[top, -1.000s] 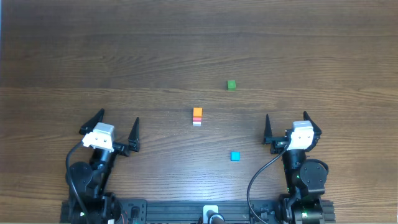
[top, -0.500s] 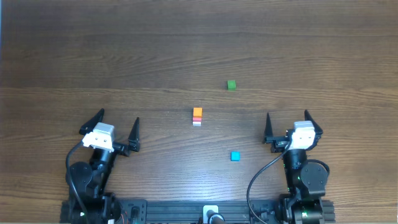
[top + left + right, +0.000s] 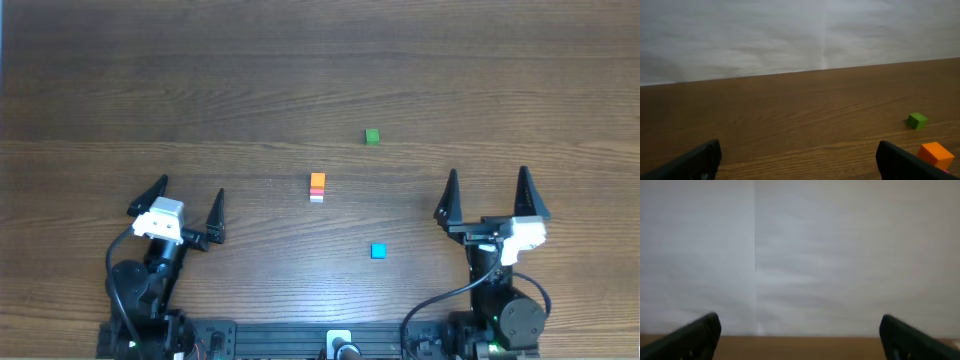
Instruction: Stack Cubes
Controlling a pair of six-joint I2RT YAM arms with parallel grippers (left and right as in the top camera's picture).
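A small stack stands at the table's middle: an orange cube [image 3: 317,181] on top, a red one under it, a white one at the bottom. A green cube [image 3: 372,136] lies alone farther back and to the right; it is also the green cube [image 3: 917,120] in the left wrist view, near the orange cube [image 3: 936,153]. A blue cube [image 3: 378,251] sits near the front, right of centre. My left gripper [image 3: 188,207] is open, well above the table at the front left, well left of the stack. My right gripper [image 3: 485,192] is open at the front right, to the right of the blue cube.
The wooden table [image 3: 300,70] stretches wide behind the cubes. A pale wall [image 3: 800,250] rises beyond the table's far edge. Both arm bases sit on a black rail [image 3: 330,340] along the front edge.
The right arm has swung its gripper to the right and its fingers now point straight up the picture. The left arm and the cubes have not moved.
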